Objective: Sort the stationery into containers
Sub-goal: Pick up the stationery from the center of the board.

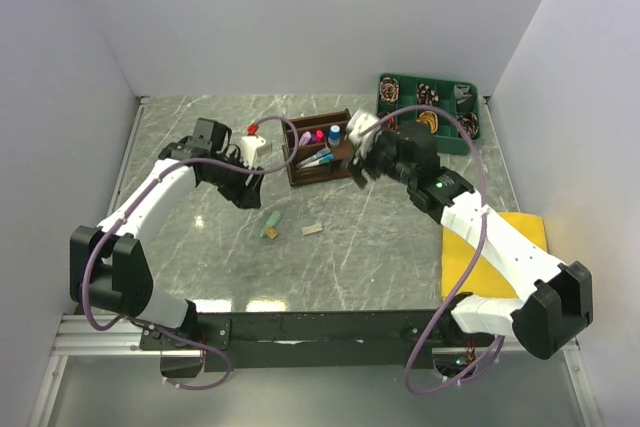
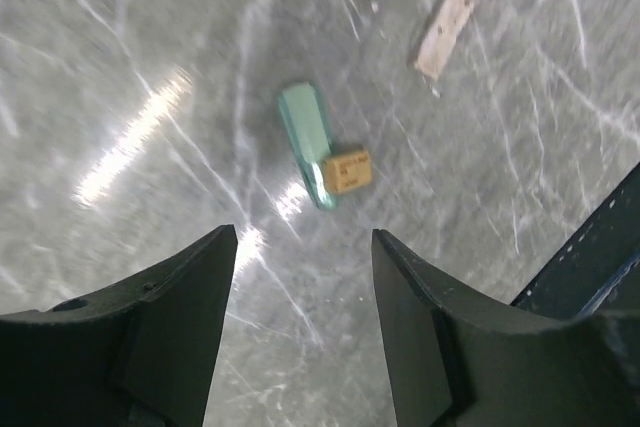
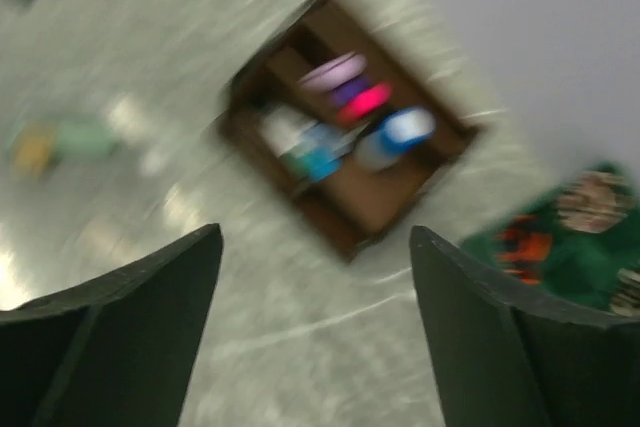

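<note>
**Top external view:** the dark brown wooden desk organiser (image 1: 318, 159), holding pink, blue and teal markers, stands mid-table between the left gripper (image 1: 246, 187) and the right gripper (image 1: 358, 165). A stubby green eraser-like piece (image 1: 270, 226) and a flat pale tan piece (image 1: 312, 230) lie on the grey marble-patterned table (image 1: 380, 237), nearer the arm bases.
**Left wrist view:** the left gripper's fingers are spread and empty, with the green piece on the table beyond them and a small tan block (image 2: 346, 171) touching its near end.
**Right wrist view (blurred):** the right gripper's fingers stand apart, grasping nothing, with the organiser beyond them.
</note>
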`<state>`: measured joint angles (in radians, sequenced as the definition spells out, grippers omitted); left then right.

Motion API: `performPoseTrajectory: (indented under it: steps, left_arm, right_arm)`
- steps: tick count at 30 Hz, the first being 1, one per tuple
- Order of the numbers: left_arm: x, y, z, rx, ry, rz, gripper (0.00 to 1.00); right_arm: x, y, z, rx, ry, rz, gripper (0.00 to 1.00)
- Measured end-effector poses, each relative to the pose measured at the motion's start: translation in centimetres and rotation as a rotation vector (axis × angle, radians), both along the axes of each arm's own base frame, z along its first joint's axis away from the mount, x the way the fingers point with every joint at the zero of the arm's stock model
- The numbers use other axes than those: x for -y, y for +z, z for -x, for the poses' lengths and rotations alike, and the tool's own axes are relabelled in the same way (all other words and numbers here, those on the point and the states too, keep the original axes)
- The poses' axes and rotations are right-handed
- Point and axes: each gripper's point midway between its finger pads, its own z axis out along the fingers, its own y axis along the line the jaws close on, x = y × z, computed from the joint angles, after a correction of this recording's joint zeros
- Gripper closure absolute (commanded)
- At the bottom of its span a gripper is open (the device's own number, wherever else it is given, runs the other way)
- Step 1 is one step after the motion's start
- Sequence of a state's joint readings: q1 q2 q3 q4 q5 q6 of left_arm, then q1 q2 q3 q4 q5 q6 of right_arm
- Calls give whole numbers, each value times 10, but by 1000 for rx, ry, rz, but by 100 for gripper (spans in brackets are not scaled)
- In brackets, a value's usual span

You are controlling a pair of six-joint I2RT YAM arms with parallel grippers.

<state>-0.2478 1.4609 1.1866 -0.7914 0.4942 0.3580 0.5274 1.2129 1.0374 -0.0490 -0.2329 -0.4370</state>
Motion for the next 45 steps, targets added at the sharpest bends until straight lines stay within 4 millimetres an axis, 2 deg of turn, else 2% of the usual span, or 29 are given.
performPoseTrajectory:
  steps: [3,6,9,12,15,22,28,40,45]
  left_arm:
    - [-3,-12,12,-31,1,-24,39]
    - [-7,-16,11,-37,23,-30,39]
    - [-15,-16,4,-38,78,-18,39]
    - [-33,-15,-5,-48,166,-1,39]
    - [-51,-15,-13,-50,244,13,39]
    - [-58,-13,-19,-46,291,28,38]
    - [-62,-12,-22,-42,307,32,38]
    - [-67,-15,-29,-59,327,46,38]
    - [-68,-11,-35,-45,338,53,38]
  right_arm:
    - [-10,-53,29,-133,181,129,30]
    - [-21,-100,53,-223,383,228,29]
    - [-29,-136,63,-272,524,288,30]
    - [-36,-172,72,-335,660,356,31]
    - [-47,-194,70,-344,787,422,32]
    - [-61,-211,65,-265,974,533,37]
    - [-73,-221,53,-254,1029,567,41]
    - [-83,-237,75,-360,1042,600,49]
    - [-88,-239,75,-394,994,605,50]
